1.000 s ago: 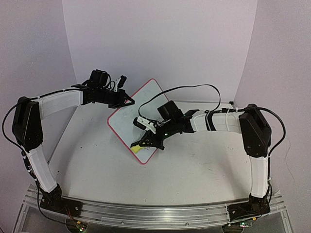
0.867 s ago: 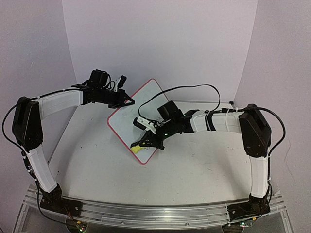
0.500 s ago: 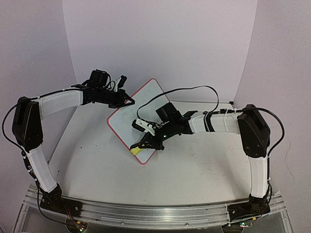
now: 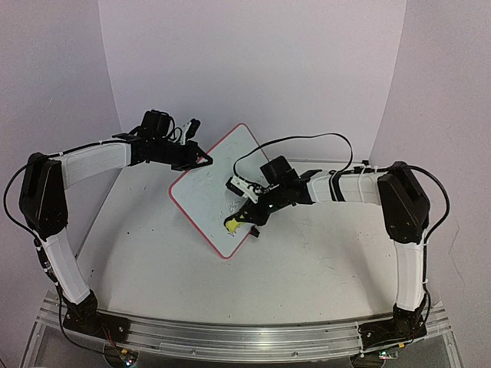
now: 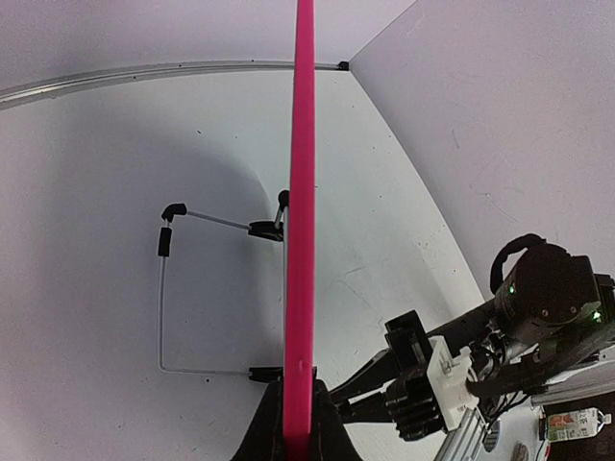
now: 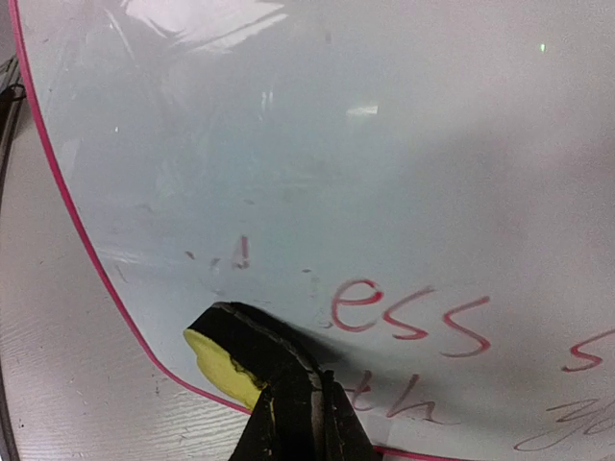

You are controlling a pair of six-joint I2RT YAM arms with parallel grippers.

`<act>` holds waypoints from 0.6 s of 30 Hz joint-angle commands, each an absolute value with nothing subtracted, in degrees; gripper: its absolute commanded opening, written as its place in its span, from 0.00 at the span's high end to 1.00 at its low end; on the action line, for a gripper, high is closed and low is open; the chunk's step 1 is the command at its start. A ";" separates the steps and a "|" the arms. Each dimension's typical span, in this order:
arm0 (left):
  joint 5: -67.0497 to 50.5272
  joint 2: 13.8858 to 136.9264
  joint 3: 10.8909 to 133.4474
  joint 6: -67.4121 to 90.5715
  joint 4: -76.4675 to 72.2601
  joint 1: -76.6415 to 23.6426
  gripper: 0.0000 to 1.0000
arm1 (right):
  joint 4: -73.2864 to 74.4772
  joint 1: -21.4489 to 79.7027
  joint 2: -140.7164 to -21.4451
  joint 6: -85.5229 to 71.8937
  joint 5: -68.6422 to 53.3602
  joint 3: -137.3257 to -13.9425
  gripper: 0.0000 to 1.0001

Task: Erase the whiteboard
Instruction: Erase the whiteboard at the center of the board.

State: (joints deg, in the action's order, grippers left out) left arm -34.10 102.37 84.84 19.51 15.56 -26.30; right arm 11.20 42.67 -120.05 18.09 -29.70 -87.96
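Observation:
The whiteboard (image 4: pixel 209 193) stands tilted on the table, white with a thin pink-red frame. My left gripper (image 4: pixel 201 159) is shut on its upper left edge. In the left wrist view the frame (image 5: pixel 305 173) runs edge-on into that gripper (image 5: pixel 298 434). My right gripper (image 4: pixel 244 216) is shut on a small yellow-and-black eraser block (image 4: pixel 231 225) and presses it against the board's lower right part. The right wrist view shows the eraser (image 6: pixel 223 353) near the board's (image 6: pixel 384 144) lower edge, with red handwriting (image 6: pixel 413 312) just right of it and fainter dark writing below.
A thin wire stand with black feet (image 5: pixel 163 288) props the board from behind. The right arm's forearm (image 4: pixel 345 188) reaches across the table from the right. Light walls close in the back and both sides.
My right gripper slid the eraser down-left toward the board's lower corner, then back up and to the right. The left gripper and the board have stayed put.

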 commanded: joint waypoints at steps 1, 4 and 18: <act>-36.45 101.34 83.50 20.75 19.30 -28.74 1.00 | 4.11 39.87 -120.50 17.19 -17.57 -88.71 1.00; -36.48 101.42 83.49 20.74 19.26 -28.74 1.00 | 4.37 40.48 -119.57 18.89 -24.75 -88.65 1.00; -37.15 102.95 83.94 21.16 19.33 -29.18 1.00 | 7.21 46.80 -121.64 23.16 -30.34 -96.65 1.00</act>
